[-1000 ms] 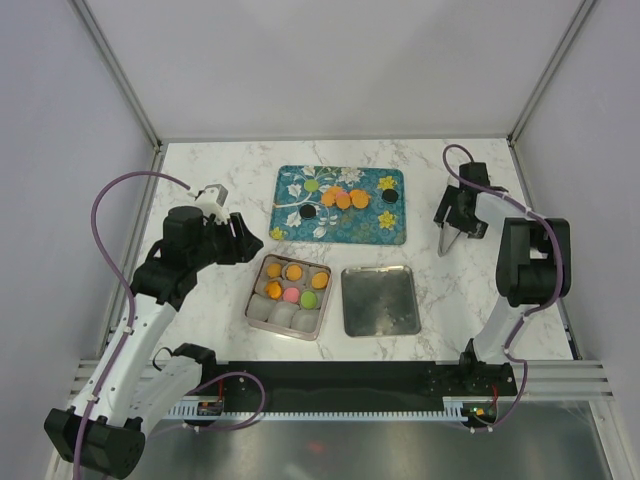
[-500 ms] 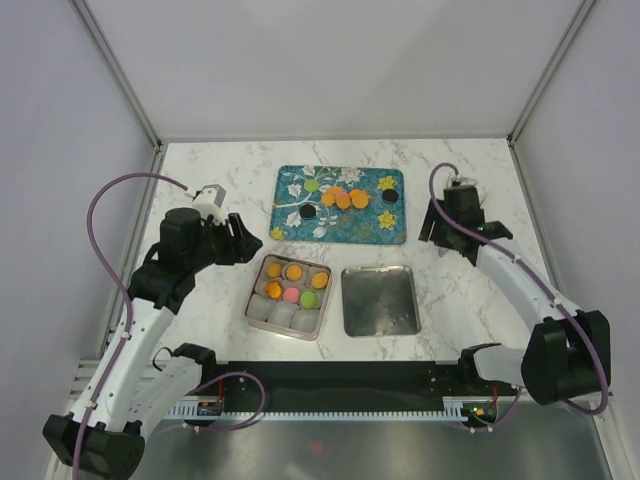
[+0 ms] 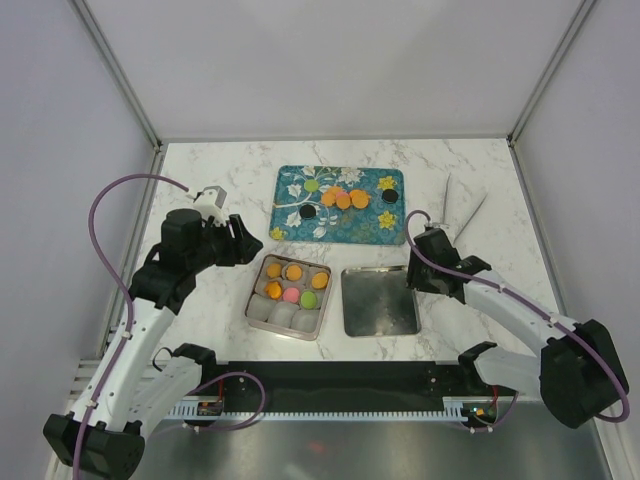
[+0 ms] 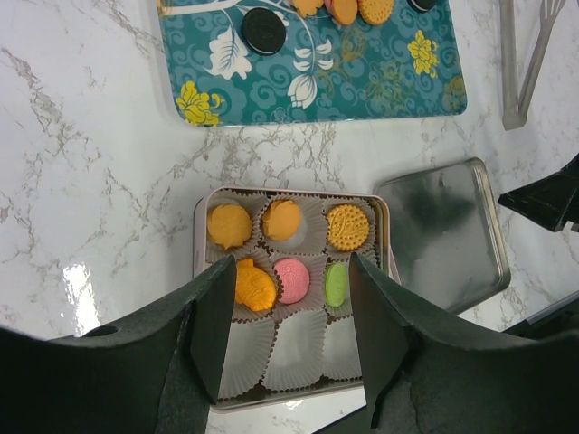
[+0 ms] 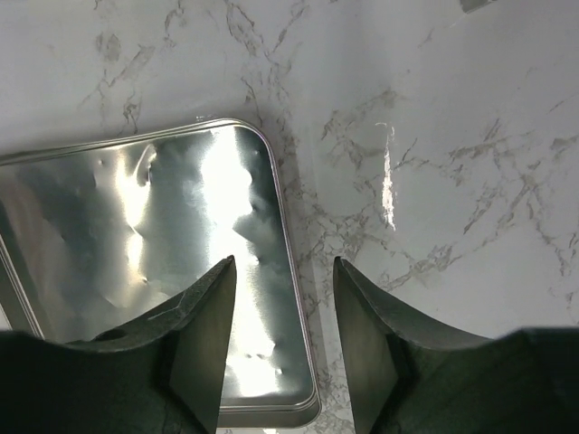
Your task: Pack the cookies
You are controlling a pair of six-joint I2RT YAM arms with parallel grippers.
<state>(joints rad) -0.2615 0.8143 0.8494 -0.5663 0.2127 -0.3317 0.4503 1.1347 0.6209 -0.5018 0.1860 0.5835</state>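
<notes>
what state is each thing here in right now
tin: open, six cookies in it, three cups empty
lid: off, inside up beside the tin
tray: more cookies loose on it
tongs: lying flat, unheld
left gripper: open, empty
right gripper: open, empty, over the lid's edge
</notes>
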